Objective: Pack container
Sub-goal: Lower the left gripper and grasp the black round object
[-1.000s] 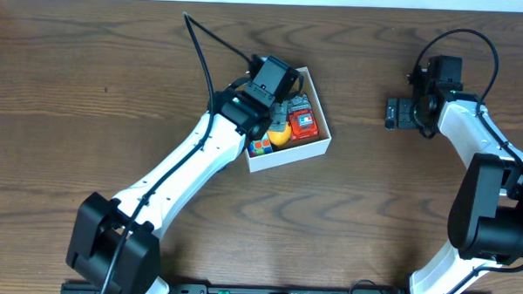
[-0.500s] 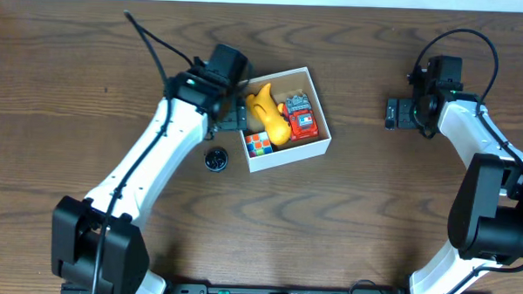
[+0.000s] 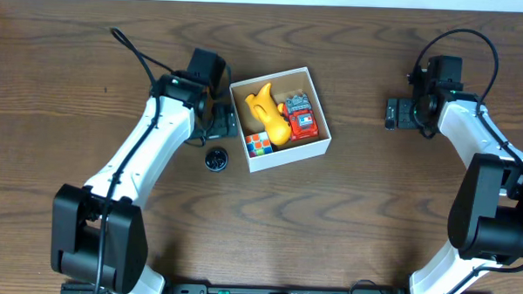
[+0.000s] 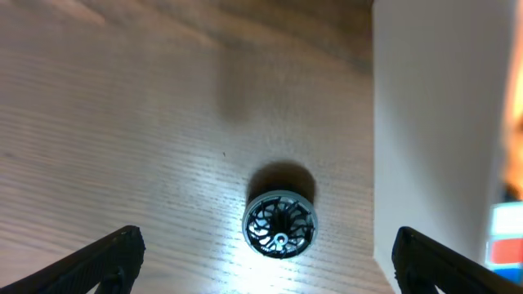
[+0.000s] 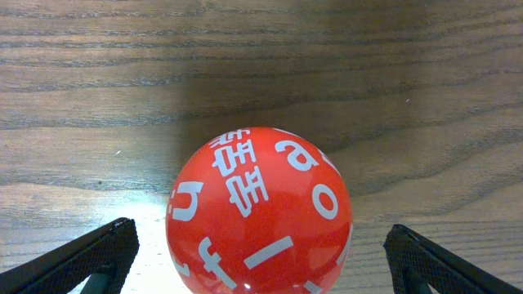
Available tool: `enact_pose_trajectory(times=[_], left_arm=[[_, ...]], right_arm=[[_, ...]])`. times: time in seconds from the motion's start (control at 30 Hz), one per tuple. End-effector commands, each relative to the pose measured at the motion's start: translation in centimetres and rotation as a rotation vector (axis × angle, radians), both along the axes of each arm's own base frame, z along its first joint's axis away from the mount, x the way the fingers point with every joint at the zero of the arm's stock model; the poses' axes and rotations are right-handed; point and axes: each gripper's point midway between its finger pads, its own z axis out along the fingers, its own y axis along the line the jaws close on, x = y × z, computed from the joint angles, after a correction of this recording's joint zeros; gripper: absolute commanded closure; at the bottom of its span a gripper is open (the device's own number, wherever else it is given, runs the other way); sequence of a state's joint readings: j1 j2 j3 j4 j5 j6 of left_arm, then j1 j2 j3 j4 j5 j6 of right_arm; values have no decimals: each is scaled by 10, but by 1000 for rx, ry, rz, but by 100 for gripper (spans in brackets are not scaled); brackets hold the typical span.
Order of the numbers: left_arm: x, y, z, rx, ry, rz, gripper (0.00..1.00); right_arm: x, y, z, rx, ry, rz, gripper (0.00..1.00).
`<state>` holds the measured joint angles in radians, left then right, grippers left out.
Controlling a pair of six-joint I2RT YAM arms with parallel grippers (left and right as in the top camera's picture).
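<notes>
L jaws wide open, empty, above black wheel [image 4: 280, 225] on tabletop [image 4: 122, 122] beside box [image 3: 292, 154]; R jaws wide open, red ball [image 5: 260, 212] between.

Dark brown wood table [image 3: 72, 88], fine-grained, with a faint sheen. Between the fingers of the right pincer [image 5: 260, 245]: smooth, glossy red plastic ball [image 5: 260, 212]. Just ahead of the left pincer [image 4: 267, 241]: small black disc [image 4: 280, 224], shiny, seemingly plastic. Beside its right finger: matt white cardboard box [image 4: 433, 122].
</notes>
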<state>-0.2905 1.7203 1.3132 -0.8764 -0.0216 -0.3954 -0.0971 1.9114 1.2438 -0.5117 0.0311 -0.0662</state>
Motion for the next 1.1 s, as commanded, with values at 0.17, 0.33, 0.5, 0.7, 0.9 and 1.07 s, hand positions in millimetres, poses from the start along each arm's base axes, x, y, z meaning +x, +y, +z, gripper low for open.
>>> enact_pose_trajectory(times=[0.17,0.33,0.5,0.7,0.9,1.07], left_arm=[[-10,-6,-37,-51,30,-12,2],[-13,-5,-53,-50,32,-12,2],[-19,-3,-66,-50,33,-12,2],[-27,-1,-77,-46,45,-12,2],[-23,-2,-82,-51,13,-12,2],[-23,-1,-90,-55,-5,-12,2]], right_arm=[[1,-1,7,-5,-15,0,1],[1,-1,7,-5,-15,0,1],[1,-1,7,-5,-15,0,1],[1,-1,7,-5,-15,0,1],[1,-1,7,-5,-15,0,1],[1,-1,7,-5,-15,0,1]])
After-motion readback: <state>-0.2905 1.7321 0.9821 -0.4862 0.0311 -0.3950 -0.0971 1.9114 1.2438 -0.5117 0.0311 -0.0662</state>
